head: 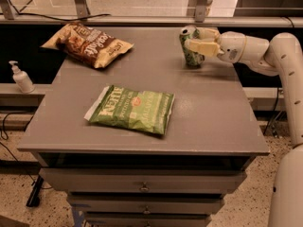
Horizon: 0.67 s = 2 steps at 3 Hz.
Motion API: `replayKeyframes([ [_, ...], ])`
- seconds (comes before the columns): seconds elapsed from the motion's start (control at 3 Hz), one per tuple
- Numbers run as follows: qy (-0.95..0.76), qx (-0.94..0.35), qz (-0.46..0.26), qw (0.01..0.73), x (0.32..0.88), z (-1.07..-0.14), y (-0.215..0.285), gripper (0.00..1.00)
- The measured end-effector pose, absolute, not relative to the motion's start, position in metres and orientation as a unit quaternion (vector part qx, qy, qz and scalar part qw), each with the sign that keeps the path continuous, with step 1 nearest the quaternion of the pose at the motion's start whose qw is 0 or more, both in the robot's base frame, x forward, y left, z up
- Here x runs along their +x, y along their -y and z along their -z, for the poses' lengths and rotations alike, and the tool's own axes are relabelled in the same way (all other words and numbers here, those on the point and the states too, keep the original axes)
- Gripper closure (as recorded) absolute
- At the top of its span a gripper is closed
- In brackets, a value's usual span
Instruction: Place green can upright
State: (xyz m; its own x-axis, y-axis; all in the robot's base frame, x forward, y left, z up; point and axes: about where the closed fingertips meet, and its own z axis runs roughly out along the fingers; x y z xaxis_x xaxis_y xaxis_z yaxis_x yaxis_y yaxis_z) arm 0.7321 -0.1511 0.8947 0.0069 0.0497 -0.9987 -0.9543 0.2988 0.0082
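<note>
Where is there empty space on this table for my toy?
The right side of the table, beside the green crisp bag, is bare. So is the strip between that bag and the brown bag. The far right corner is crowded: the gripper holds the green can.

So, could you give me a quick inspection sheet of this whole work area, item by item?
Surface: grey table, drawers beneath.
Job's thing: green can near the far right corner, leaning slightly, base at the tabletop.
Clutter: green crisp bag lying flat mid-table; brown crisp bag at the far left corner.
Gripper: gripper closed around the can, reaching in from the right.
Cables: black cable low at the left.
Surroundings: pump bottle left of the table.
</note>
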Motion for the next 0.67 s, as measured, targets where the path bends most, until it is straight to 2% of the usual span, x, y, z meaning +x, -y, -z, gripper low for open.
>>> replayKeyframes([
  [0.67,-0.557,-0.406,-0.431,0.582,0.7321,-0.8990,0.1511,0.36],
])
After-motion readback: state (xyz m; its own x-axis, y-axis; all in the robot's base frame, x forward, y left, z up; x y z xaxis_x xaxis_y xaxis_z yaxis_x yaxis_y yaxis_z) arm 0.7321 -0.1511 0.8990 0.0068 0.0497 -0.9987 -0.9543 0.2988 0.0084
